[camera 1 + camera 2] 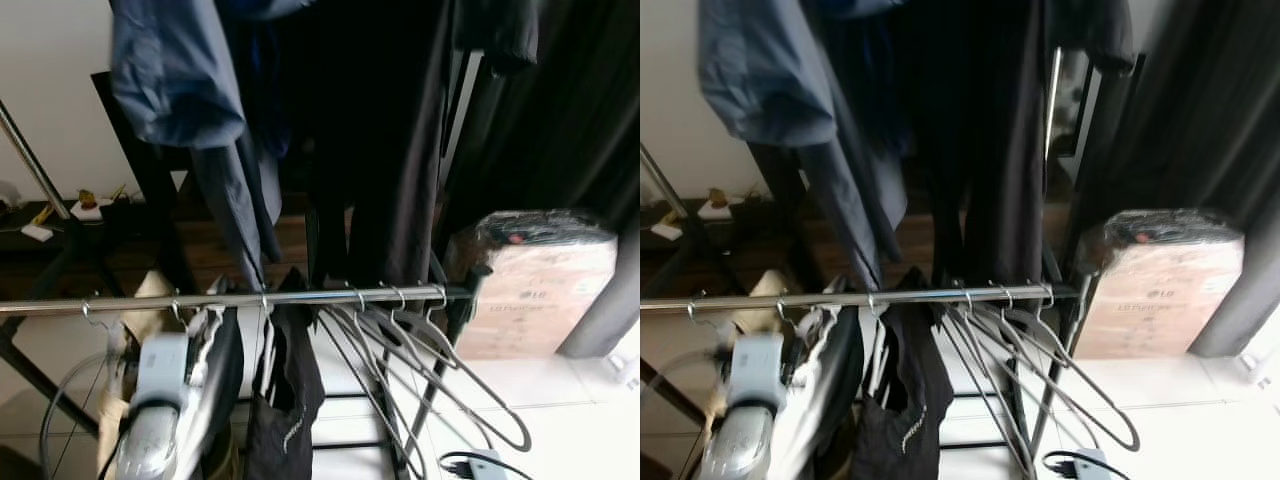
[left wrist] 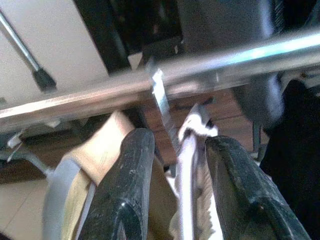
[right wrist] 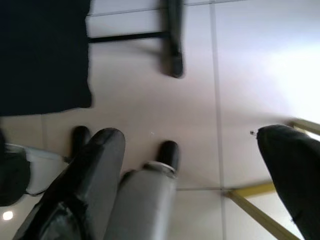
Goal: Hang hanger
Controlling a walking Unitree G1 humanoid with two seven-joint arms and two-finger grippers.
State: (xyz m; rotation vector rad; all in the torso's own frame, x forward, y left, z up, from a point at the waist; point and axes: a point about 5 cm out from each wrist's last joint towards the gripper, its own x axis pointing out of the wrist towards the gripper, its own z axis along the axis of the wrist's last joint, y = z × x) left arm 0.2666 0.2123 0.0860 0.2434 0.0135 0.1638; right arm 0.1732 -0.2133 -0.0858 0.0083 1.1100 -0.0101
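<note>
A metal rail [image 1: 300, 298] runs across the clothes rack at chest height. My left arm [image 1: 160, 400] is raised under its left part. In the left wrist view my left gripper [image 2: 175, 142] stands open just below the rail [image 2: 240, 57]. The neck of a hanger with white cloth [image 2: 189, 150] sits between its fingers, close to one of them. That hanger's metal hook [image 2: 161, 95] lies over the rail. The right gripper [image 3: 200, 145] hangs low over the tiled floor, open and holding nothing.
Several empty grey wire hangers [image 1: 420, 370] hang on the rail's right part, and a black garment [image 1: 285, 400] hangs mid-rail. Dark clothes [image 1: 380, 150] and a blue-grey shirt [image 1: 180, 70] hang above. A wrapped cardboard box [image 1: 530, 280] stands at right, and part of my right gripper shows at lower right.
</note>
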